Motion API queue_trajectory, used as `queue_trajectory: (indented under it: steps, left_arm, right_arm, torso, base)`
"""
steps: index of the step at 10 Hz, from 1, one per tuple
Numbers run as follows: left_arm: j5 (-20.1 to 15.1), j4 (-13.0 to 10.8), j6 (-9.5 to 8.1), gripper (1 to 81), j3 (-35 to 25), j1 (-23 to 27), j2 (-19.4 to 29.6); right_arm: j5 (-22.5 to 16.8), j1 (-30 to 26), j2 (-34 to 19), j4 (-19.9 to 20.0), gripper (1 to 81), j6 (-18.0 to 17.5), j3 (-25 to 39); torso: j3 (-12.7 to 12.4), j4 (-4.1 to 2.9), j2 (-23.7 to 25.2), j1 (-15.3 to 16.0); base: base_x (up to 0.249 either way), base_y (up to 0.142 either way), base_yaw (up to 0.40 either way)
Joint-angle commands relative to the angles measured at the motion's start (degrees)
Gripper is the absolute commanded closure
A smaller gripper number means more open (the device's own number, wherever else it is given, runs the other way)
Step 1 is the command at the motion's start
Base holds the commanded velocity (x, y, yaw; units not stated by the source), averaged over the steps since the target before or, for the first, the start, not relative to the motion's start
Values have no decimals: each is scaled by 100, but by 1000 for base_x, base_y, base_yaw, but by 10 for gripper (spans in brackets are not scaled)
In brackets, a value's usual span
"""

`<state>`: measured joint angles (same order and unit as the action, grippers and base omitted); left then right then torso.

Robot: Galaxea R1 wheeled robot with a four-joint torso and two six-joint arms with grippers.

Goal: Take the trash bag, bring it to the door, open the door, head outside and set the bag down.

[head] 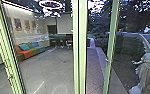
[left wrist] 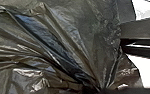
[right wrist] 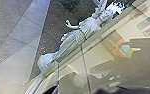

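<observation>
Though axis unclr, bag (folds convergent)

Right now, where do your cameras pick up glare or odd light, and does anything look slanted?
Head view: a glowing ring near the top, dim bluish light outdoors; left wrist view: sheen along the folds of the trash bag, washed-out white beside it; right wrist view: the statue slants, and orange seating looks pale, probably a reflection.

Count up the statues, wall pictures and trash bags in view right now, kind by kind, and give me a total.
Statue: 1
Wall pictures: 3
Trash bag: 1
Total: 5
</observation>
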<state>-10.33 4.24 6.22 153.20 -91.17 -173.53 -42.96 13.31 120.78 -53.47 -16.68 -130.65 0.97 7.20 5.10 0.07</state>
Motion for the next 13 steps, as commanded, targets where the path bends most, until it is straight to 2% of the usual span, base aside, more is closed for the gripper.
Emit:
queue_trajectory:
  steps: [1, 3, 4, 5, 7, 9, 11, 12, 13]
  left_arm:
    - [-418, 33, 29, 811, -36, 236, -59]
    - [-426, 33, 29, 811, -36, 236, -77]
    - [-426, 33, 29, 811, -36, 236, -77]
    - [-418, 42, 29, 811, -36, 227, -59]
    - [-418, 42, 29, 811, -36, 227, -33]
    - [-401, 42, 37, 811, -18, 227, 2]
    - [-365, 33, 46, 811, -36, 227, 55]
    - [-356, 24, 63, 811, -36, 227, 55]
    - [-347, 15, 64, 811, -36, 227, 55]
  right_arm:
    - [32, -842, -34, -523, 10, 15, -232]
    - [77, -895, 124, -384, 10, -73, -355]
    - [7, -930, 291, 99, 10, -99, -417]
    - [-125, -1009, 467, 785, 10, -108, -540]
    - [-553, -949, 896, 2511, 10, -11, -1093]
    - [-1009, -738, 977, 3914, 10, 155, -1035]
    - [-1399, -466, 810, 5180, 10, 499, -768]
    - [-1539, -228, 740, 5686, 10, 647, -664]
    - [-1540, 175, 731, 5918, 10, 692, -575]
  torso:
    - [0, 0, 0, 0]
    - [0, 0, 0, 0]
    - [0, 0, 0, 0]
    - [0, 0, 0, 0]
    - [0, 2, 0, 0]
    - [0, 2, 0, 0]
    - [0, 2, 0, 0]
    - [0, 2, 0, 0]
    - [0, 2, 0, 0]
  base:
    - [0, 0, 0]
    - [0, 0, 0]
    - [0, 0, 0]
    - [0, 0, 0]
    - [0, 0, 0]
    - [0, 0, 0]
    - [0, 0, 0]
    - [0, 0, 0]
    - [0, 0, 0]
